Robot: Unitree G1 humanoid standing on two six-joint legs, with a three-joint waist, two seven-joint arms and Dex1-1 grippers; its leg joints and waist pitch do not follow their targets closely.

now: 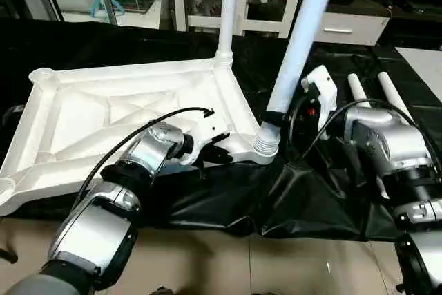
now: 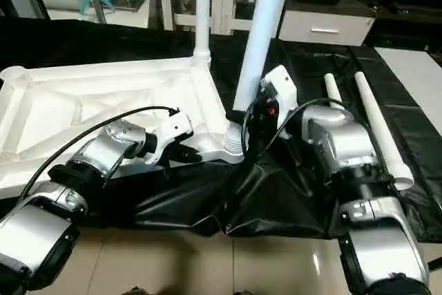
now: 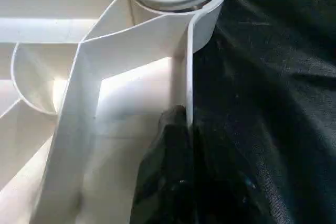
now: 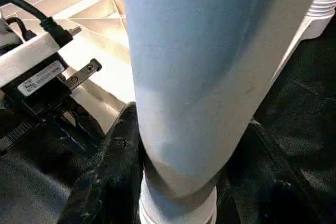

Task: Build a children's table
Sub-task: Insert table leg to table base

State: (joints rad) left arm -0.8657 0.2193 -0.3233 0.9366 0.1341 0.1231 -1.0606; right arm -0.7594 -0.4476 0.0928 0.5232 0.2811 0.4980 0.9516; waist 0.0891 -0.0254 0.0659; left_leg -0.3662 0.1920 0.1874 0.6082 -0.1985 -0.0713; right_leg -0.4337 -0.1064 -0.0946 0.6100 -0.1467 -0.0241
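The white plastic rectangular tabletop (image 1: 131, 119) is lying ribbed underside up on the black-covered work surface (image 1: 311, 205). The left gripper (image 1: 215, 151) is pinching the tabletop's near rim, jaws clamped together on it. The right gripper (image 2: 250, 124) is gripping a white tapered tubular leg (image 1: 298, 46) standing in the near right corner socket (image 1: 266, 144). Another leg (image 1: 227, 12) is standing in the far corner; two spare legs (image 2: 373, 126) are lying to the right.

A black-covered bench (image 1: 311, 198) carries an upturned white tabletop (image 1: 103, 122), with two loose white legs (image 2: 376, 126) lying beside it.
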